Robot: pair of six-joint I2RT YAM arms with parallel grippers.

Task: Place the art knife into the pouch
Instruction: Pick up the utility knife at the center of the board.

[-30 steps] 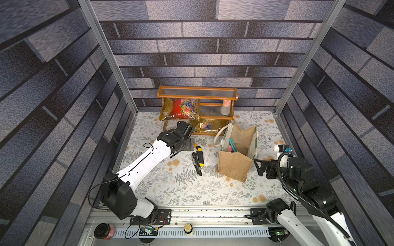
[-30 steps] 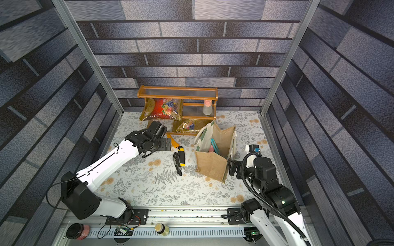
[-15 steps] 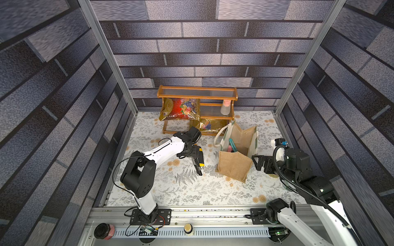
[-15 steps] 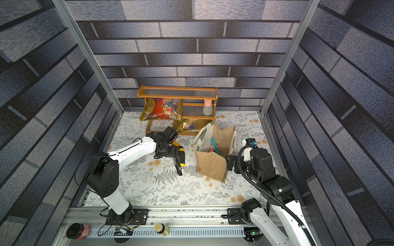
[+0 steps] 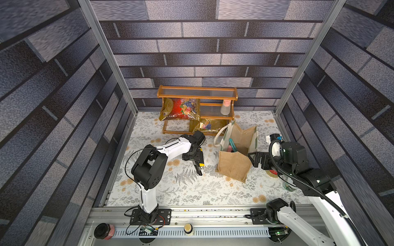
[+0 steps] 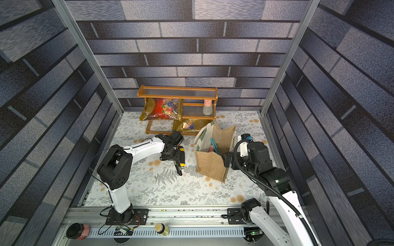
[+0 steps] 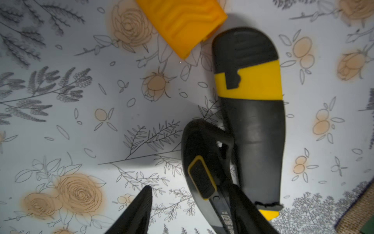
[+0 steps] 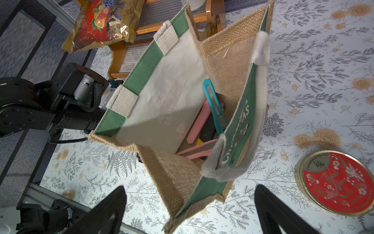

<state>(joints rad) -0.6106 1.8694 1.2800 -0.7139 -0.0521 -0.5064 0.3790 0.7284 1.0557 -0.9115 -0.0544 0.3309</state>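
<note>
A slim black art knife (image 7: pixel 202 178) with a yellow-edged slider lies on the flowered table, also seen in both top views (image 5: pixel 198 169) (image 6: pixel 178 169). My left gripper (image 7: pixel 190 188) is low over it and open. The knife lies between the fingers, close against one, with a gap to the other finger (image 7: pixel 139 210). A thicker black-and-yellow knife (image 7: pixel 251 121) lies right beside it. The burlap pouch (image 5: pixel 234 168) (image 8: pixel 168 105) stands open to the right, holding teal and pink knives (image 8: pixel 214 107). My right gripper (image 5: pixel 254 158) (image 8: pixel 190 210) stands open at the pouch's near corner.
A wooden shelf (image 5: pixel 197 95) at the back holds shiny snack bags (image 5: pixel 181 108) and a small bottle (image 5: pixel 226 107). An orange piece (image 7: pixel 182 24) lies just beyond the knives. A red round tin (image 8: pixel 336 180) sits on the table by my right arm. Jars (image 5: pixel 103 231) stand on the front rail.
My left arm has swung right and come down over the knives, its jaws narrowing. My right gripper has moved in closer to the pouch.
</note>
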